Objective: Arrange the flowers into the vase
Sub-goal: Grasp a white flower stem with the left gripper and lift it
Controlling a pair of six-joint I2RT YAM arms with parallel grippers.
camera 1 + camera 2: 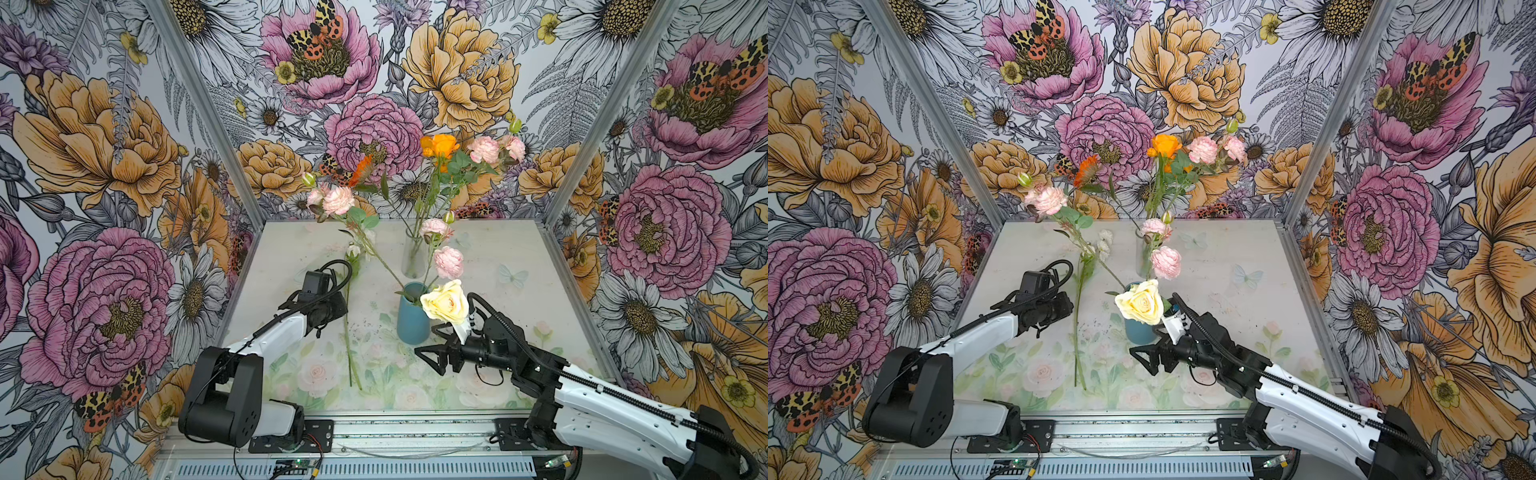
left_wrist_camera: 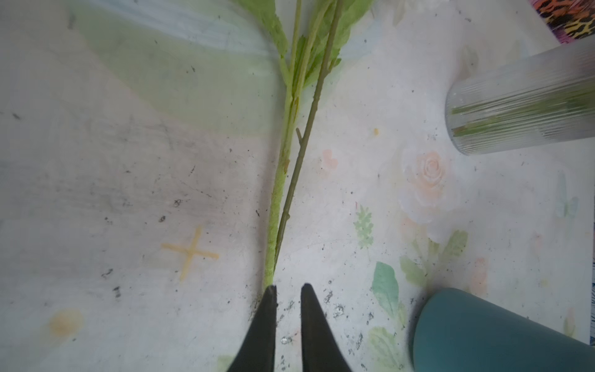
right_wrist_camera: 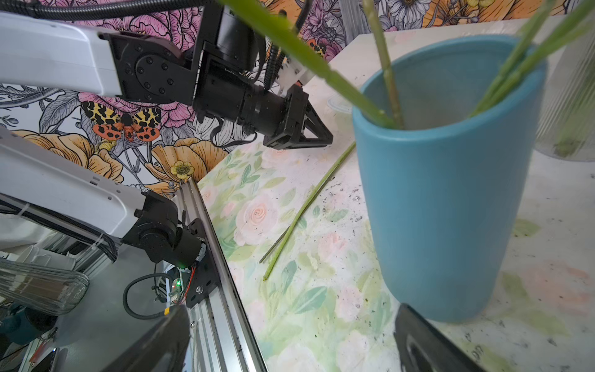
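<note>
A teal vase (image 1: 412,320) (image 3: 450,180) holds a cream-yellow rose (image 1: 446,301) (image 1: 1140,301) and pale pink blooms (image 1: 449,262) on long green stems. Two more flower stems (image 1: 348,345) (image 2: 280,199) (image 3: 306,206) lie flat on the table, their white bloom (image 1: 353,250) at the far end. My left gripper (image 2: 289,286) (image 3: 318,135) hovers low over these stems. Its jaws stand a narrow gap apart with only table between them, and one fingertip (image 2: 270,293) overlaps the stems. My right gripper (image 1: 432,353) (image 3: 289,348) is wide open and empty beside the teal vase's rim.
A clear ribbed glass vase (image 1: 413,255) (image 2: 515,106) stands behind the teal one with an orange rose (image 1: 440,145) and pink carnations (image 1: 486,149). Flowered wallpaper walls close in the table (image 1: 519,266) on three sides. An aluminium rail (image 1: 415,432) runs along the front edge.
</note>
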